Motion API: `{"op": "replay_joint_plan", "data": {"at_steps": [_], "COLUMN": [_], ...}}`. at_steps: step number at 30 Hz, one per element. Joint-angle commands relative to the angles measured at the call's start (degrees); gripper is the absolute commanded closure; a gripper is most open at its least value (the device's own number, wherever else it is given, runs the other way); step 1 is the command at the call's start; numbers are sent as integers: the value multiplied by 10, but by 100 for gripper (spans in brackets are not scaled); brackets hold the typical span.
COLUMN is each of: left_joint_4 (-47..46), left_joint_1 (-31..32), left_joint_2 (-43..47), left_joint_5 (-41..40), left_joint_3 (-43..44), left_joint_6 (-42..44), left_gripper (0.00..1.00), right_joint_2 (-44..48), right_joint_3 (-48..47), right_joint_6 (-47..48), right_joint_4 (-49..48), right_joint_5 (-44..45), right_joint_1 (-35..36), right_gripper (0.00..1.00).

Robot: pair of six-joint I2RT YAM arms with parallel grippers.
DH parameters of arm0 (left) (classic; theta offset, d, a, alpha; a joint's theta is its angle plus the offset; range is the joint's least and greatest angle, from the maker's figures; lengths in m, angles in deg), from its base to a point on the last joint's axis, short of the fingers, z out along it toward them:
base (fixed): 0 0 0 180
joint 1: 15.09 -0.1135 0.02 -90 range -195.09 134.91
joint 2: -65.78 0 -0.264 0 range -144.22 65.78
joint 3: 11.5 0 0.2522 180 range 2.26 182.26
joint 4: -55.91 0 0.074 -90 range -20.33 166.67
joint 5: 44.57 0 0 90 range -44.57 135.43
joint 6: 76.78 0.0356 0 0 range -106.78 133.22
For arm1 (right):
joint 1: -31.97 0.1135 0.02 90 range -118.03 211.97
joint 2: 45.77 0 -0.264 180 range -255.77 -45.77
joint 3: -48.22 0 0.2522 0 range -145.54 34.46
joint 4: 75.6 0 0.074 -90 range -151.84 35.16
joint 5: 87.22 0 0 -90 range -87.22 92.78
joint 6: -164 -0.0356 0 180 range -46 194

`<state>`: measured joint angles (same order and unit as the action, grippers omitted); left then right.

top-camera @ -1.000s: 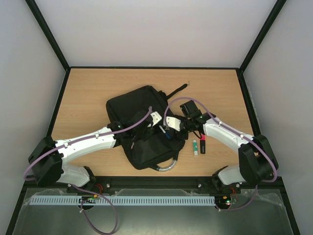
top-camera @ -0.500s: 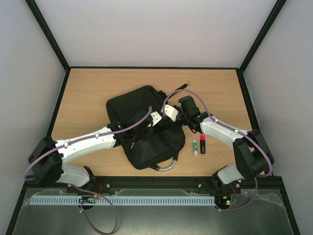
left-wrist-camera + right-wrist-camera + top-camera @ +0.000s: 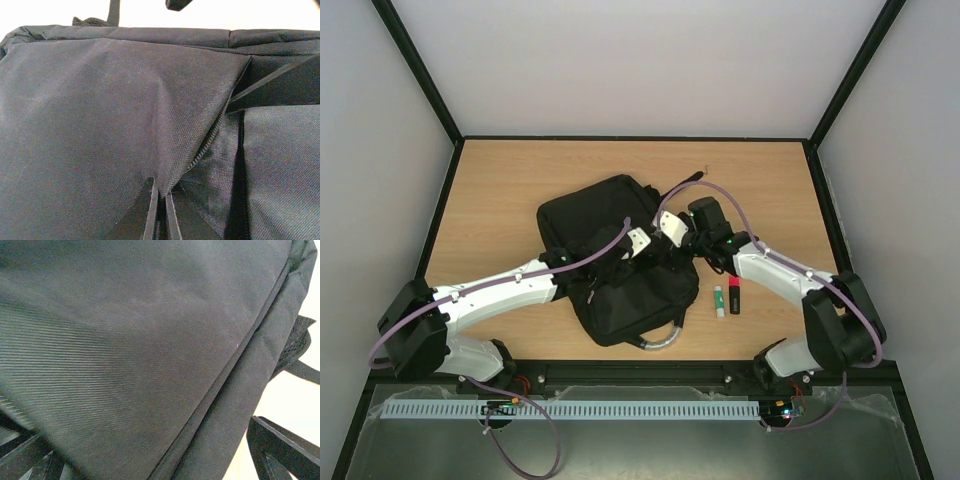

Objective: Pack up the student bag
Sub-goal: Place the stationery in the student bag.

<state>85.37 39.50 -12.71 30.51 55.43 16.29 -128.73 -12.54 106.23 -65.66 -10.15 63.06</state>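
The student bag [image 3: 588, 215] lies flat around the middle of the bench [image 3: 500, 190], slightly nearer the near edge than the far one. Its grey-silver loop handle [image 3: 661, 341] points at the near edge, and a black strap [image 3: 686, 184] trails from it toward the far right corner.

The left arm reaches in from the near left corner and lies across the bag. In the left wrist view the left gripper [image 3: 160, 202] has its fingers [image 3: 150, 212] pressed together on a fold of the bag's black fabric. The pinched cloth rises into a tented ridge, with a zipper line [image 3: 210, 142] running along the edge of the flap.

The right arm comes in from the near right corner, and the right gripper [image 3: 145, 445] sits over the bag's right side, close to the left arm's wrist. Its fingers [image 3: 280, 450] stand wide apart with black fabric and a seam [image 3: 235, 365] filling the space between them. Whether they touch the cloth cannot be told.

On bare bench just beside the bag's right edge, below the right forearm, a small green-and-white stick [image 3: 719, 299] and a red marker [image 3: 734, 297] lie side by side.
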Motion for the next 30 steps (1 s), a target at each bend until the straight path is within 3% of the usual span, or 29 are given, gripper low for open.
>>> {"op": "replay_joint_plan", "data": {"at_steps": [1, 5, 13, 22, 30], "left_joint_4": [-27, -26, -23, -16, -15], "left_joint_1": [6, 6, 6, 6, 6], "left_joint_2": [23, 21, 17, 7, 6], "left_joint_5": [1, 0, -8, -20, -25], "left_joint_3": [3, 3, 6, 12, 12], "left_joint_6": [0, 0, -3, -7, -9], "left_gripper": [98, 98, 98, 98, 98], "right_joint_2": [56, 79, 109, 43, 36], "right_joint_3": [-1, 1, -12, -75, -59], "right_joint_6": [5, 0, 16, -7, -29], "right_joint_4": [67, 99, 205, 370, 414], "right_joint_5": [-62, -49, -69, -7, 98], "right_joint_1": [-1, -14, -141, -245, -267], "right_gripper": [3, 2, 1, 1, 20]}}
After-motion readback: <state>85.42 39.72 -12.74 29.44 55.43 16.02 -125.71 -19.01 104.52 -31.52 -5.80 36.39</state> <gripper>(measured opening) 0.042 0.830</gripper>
